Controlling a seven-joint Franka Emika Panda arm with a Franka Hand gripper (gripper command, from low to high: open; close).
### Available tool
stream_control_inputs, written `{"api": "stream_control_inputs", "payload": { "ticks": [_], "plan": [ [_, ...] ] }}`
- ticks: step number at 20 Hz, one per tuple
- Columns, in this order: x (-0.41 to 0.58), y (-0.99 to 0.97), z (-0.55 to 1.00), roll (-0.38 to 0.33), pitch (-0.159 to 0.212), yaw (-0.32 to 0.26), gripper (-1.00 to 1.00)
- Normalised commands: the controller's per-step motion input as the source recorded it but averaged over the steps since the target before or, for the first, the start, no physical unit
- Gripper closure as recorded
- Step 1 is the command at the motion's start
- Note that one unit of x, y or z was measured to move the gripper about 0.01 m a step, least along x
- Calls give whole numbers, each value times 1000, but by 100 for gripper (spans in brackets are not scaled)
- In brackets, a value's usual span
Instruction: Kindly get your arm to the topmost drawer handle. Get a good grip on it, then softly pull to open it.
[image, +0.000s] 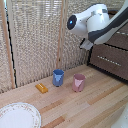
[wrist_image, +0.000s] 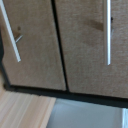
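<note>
My white arm (image: 97, 22) reaches from the exterior view's right, in front of the dark brown drawer cabinet (image: 112, 57). Only a white flat part of the gripper (image: 85, 44) shows below the arm, by the cabinet's near corner; its fingers are hidden. The arm covers the upper drawer front. The wrist view faces two brown drawer fronts split by a dark gap, each with a thin silver handle bar. One handle (wrist_image: 108, 32) is on the front farther from the table. The other handle (wrist_image: 11, 35) is on the front nearer the table. A dark bit of one finger shows at the left edge of the wrist view.
On the wooden table (image: 75, 107) stand a blue cup (image: 58, 77) and a pink cup (image: 78, 82). A small yellow block (image: 41, 88) lies beside them and a patterned plate (image: 19, 116) sits at the front. A woven screen (image: 35, 35) stands behind.
</note>
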Motion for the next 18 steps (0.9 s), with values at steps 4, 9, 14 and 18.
{"api": "stream_control_inputs", "payload": {
  "ticks": [4,9,14,18],
  "plan": [
    [-22,-149,-14,-288,20,209,-100],
    [-13,-462,53,-67,157,190,-100],
    [-14,-728,114,94,215,103,-100],
    [-38,-755,477,24,62,86,-100]
  ]
}}
